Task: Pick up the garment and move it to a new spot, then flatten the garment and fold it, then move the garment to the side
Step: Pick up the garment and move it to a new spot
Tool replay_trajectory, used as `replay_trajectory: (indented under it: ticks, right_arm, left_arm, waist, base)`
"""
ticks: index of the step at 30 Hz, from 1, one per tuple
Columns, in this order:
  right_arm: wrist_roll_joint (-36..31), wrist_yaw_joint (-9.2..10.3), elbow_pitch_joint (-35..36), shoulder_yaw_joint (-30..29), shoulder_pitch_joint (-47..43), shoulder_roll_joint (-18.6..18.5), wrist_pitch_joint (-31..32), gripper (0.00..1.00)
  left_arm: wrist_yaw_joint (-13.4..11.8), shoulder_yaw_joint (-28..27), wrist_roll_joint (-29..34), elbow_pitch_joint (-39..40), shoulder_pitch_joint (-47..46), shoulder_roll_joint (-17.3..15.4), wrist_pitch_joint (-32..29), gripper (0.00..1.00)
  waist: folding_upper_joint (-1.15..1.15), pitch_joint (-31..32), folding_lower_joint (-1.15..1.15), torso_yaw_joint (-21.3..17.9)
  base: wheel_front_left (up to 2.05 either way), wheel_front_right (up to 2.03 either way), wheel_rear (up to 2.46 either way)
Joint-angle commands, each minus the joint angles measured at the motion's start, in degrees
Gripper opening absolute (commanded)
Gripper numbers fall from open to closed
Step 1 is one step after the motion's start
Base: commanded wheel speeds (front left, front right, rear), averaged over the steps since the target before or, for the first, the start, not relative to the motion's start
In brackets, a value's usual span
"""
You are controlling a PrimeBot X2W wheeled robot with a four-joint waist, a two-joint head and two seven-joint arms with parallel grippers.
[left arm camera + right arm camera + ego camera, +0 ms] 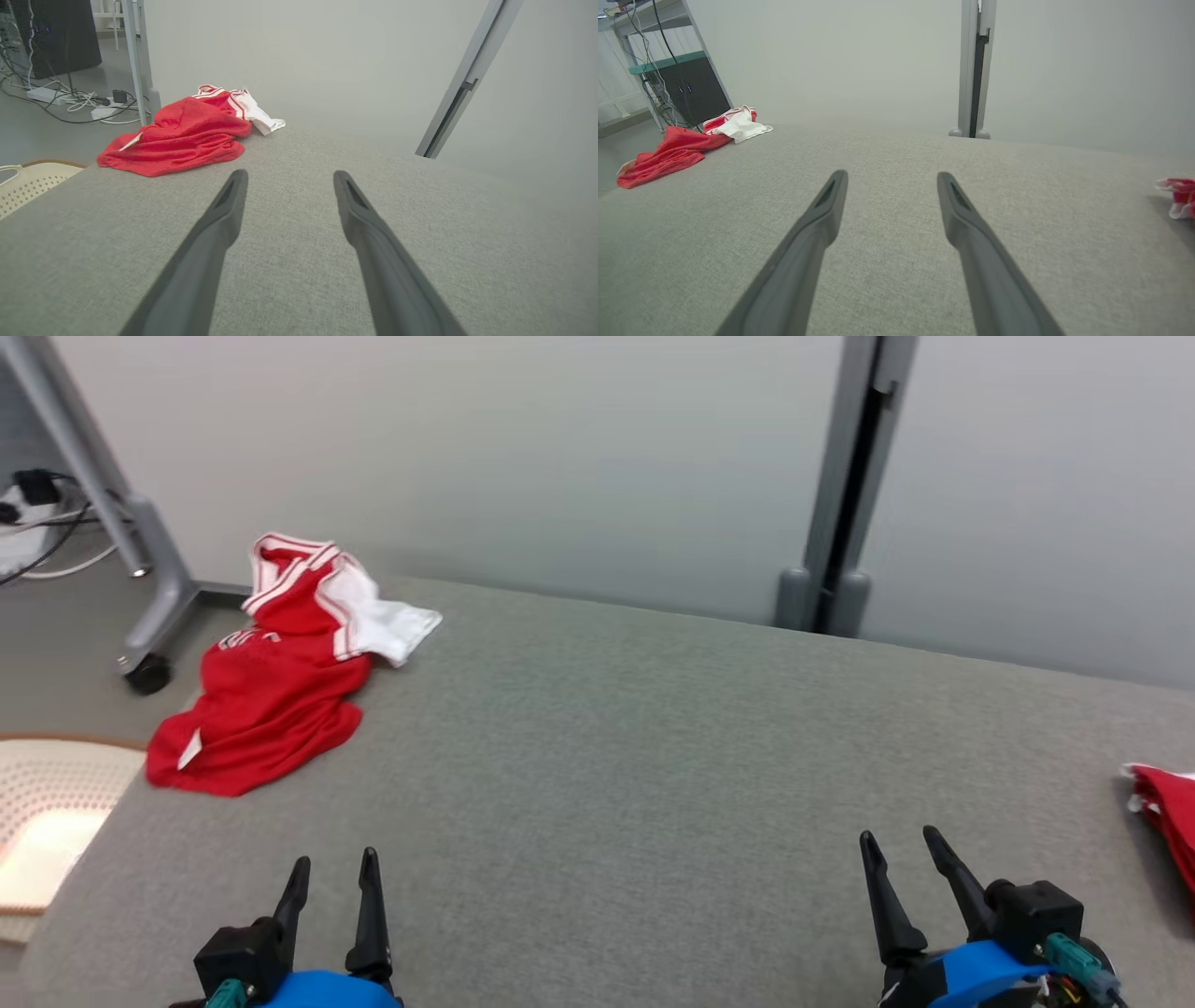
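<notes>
The red-and-white garment (271, 681) lies crumpled at the far left corner of the table (653, 756), untouched, so the left claw (335, 857) and right claw (898, 834) hover near the front edge, fingers apart and empty, seemingly poised to reach.

a grey fabric table (653, 728) sits before a pale wall (560, 448) with an upright grey post (845, 476); cables (37, 523) lie on the floor (56, 653) by a castored frame leg (154, 588).

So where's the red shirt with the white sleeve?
The shirt lies crumpled at the far left corner of the grey table in the head view, beyond the left gripper.
</notes>
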State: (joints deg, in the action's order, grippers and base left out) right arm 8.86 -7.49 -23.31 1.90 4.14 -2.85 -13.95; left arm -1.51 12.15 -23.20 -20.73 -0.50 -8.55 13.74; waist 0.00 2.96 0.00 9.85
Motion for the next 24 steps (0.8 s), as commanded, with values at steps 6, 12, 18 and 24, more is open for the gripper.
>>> replay_trajectory:
  ticks: [6, 12, 18, 24]
  right_arm:
    - [0.75, 0.00, -0.10, 1.41, -0.97, -0.12, -0.21, 1.00]
    - [1.24, 0.00, -0.17, 3.01, -0.55, -0.13, -0.13, 1.00]
    - [0.84, 0.00, 0.02, 3.86, 0.23, -0.12, 0.20, 1.00]
    - [0.21, 0.00, 1.39, 4.15, 1.36, -0.12, 0.11, 1.00]
  left_arm:
    - [-0.50, -0.40, -0.24, 1.28, -0.50, -1.14, -0.10, 1.00]
    - [-1.43, -1.67, -0.94, 2.62, 0.54, -2.01, 0.03, 1.00]
    - [-1.88, -2.04, -1.51, 3.73, 1.34, -2.38, 0.05, 1.00]
    - [-1.52, -3.06, -2.77, 4.91, 1.03, -2.37, 0.36, 1.00]
  waist:
    - [0.00, -1.53, 0.00, 10.85]
    - [0.00, -1.06, 0.00, 14.82]
    - [0.00, -1.10, 0.00, 15.69]
    - [0.00, -2.43, 0.00, 14.76]
  base:
    - [0.00, 0.00, 0.00]
    - [0.00, 0.00, 0.00]
    - [0.00, 0.00, 0.00]
    - [0.00, 0.00, 0.00]
